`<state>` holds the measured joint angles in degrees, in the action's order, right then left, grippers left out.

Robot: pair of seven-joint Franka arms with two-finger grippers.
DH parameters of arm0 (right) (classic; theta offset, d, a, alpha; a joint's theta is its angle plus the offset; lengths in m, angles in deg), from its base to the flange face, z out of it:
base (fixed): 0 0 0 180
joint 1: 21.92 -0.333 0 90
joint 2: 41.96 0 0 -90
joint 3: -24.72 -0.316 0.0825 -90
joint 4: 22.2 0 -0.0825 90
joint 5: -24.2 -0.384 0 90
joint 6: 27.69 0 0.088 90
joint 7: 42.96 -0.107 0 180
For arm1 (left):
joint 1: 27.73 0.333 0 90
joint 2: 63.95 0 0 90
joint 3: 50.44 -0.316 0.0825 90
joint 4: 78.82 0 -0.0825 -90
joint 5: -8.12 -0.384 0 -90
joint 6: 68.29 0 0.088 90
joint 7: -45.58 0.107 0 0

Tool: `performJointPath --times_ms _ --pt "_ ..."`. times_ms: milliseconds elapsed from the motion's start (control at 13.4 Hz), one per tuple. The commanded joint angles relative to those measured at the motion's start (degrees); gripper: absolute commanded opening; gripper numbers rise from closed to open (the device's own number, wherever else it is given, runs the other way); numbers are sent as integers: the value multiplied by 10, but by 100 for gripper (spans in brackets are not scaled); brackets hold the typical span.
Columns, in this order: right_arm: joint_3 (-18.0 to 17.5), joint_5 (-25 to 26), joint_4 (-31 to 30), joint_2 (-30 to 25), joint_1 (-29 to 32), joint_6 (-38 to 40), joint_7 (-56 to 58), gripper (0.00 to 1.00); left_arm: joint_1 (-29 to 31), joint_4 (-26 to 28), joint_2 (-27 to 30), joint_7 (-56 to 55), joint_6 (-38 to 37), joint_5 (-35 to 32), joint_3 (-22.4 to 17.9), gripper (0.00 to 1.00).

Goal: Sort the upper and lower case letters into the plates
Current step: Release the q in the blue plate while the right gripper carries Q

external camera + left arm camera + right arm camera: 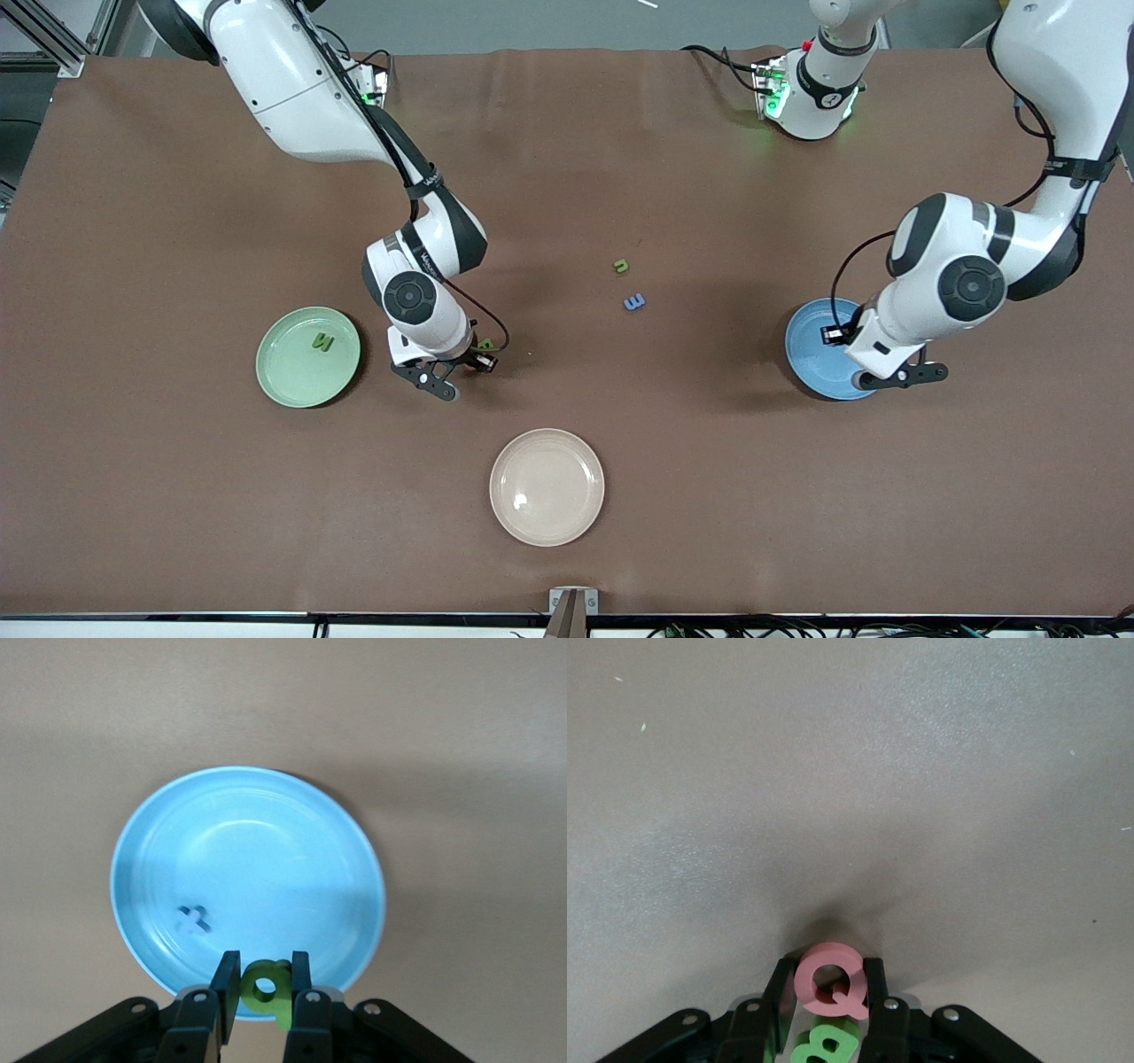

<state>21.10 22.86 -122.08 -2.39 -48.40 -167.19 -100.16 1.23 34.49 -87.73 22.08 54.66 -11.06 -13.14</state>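
My left gripper [266, 979] is shut on a green small letter [267, 988] and holds it over the rim of the blue plate [266, 859]. A blue small letter [192, 920] lies in that plate. In the front view this gripper [890, 379] hangs over the blue plate [811, 350]. My right gripper [830, 979] is shut on a pink Q [830, 981], low at the table, with a green B [824, 1047] lying right beside it. In the front view it [440, 383] is beside the mint green plate [283, 377], which holds a green N [322, 341].
A green small letter [621, 265] and a blue small letter [634, 302] lie mid-table between the arms. A cream-beige plate [547, 523] lies nearer the front camera, holding nothing. Brown cloth covers the table.
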Motion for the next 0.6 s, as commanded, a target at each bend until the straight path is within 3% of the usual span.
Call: performJointPath --times_ms 0,149,523 --pt "2 5 -12 -12 4 6 -6 0 27 33 5 28 33 -37 10 18" --pt "2 5 -10 -29 22 33 5 0 33 52 1 28 59 -57 9 18" --pt "2 4 -12 -119 115 169 180 0 46 96 -20 27 126 -102 8 18"
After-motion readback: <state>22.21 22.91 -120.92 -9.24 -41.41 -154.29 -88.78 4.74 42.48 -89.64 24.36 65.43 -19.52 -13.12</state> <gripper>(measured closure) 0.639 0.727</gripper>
